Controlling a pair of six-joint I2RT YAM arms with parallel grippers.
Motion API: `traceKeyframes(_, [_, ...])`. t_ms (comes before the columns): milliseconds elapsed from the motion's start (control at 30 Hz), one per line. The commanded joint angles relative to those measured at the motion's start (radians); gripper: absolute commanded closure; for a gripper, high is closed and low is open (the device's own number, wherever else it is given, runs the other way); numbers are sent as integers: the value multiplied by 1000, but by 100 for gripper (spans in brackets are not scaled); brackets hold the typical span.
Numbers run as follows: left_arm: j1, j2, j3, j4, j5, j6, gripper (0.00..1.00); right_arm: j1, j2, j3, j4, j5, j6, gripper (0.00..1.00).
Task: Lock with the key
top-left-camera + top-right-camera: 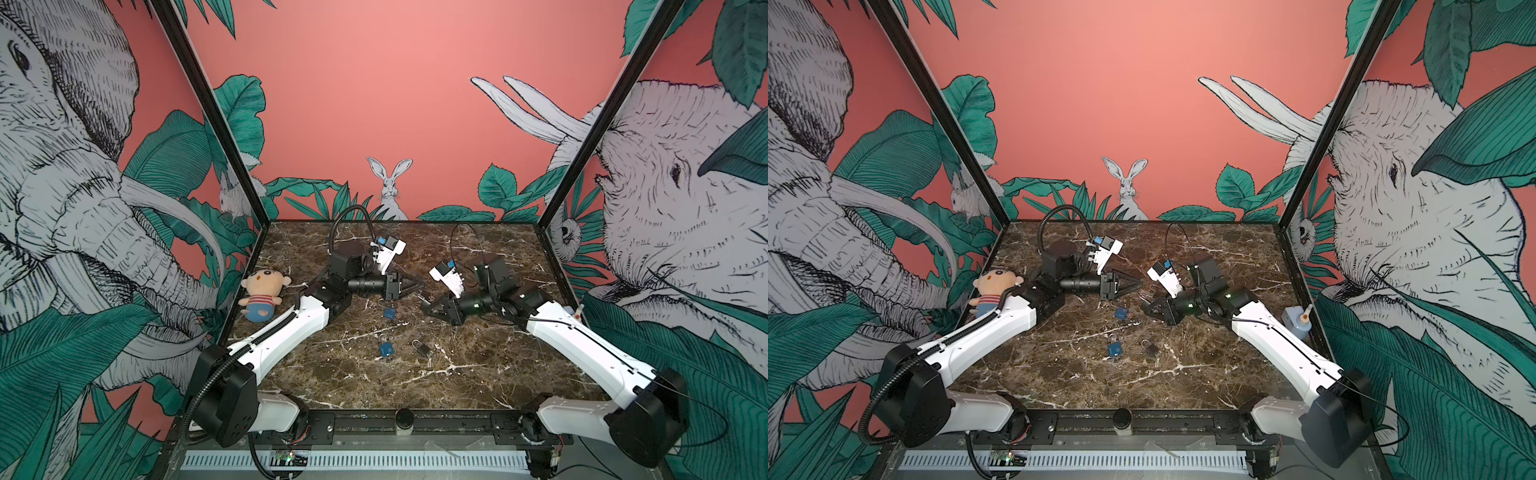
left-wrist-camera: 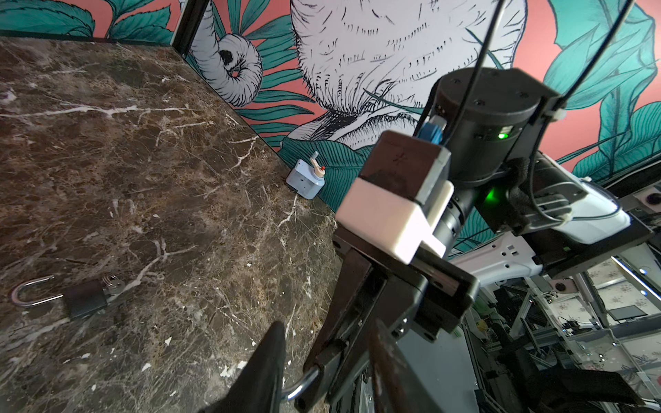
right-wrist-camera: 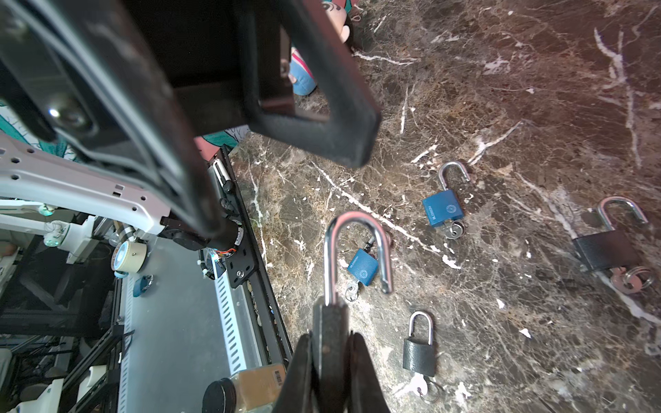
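Padlock (image 3: 327,321), shackle (image 3: 354,221) sprung, sits pinched in the right gripper (image 3: 329,345) above the middle of the table (image 1: 478,374); the left gripper (image 1: 420,286), jaws parted and empty, should line the shackle over its hole and press squarely

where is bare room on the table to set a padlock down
Bare: front strip of the table, between the front blue padlock and the rail; also the back right corner. Crowded: the middle, around the left gripper and right gripper.

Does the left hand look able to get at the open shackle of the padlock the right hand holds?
Probably yes: the padlock pokes its shackle clear of the right hand, and the left hand faces it, open, nothing between.
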Motion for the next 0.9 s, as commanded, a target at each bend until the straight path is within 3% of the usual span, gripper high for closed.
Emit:
traceKeyframes(0, [-3,0,-13,-10,29,5,60,-7,9,44,36,-53,-3,100])
traceKeyframes(867, [1,-26,-46,-61,18,42,69,-41,28,69,36,-120,11,100])
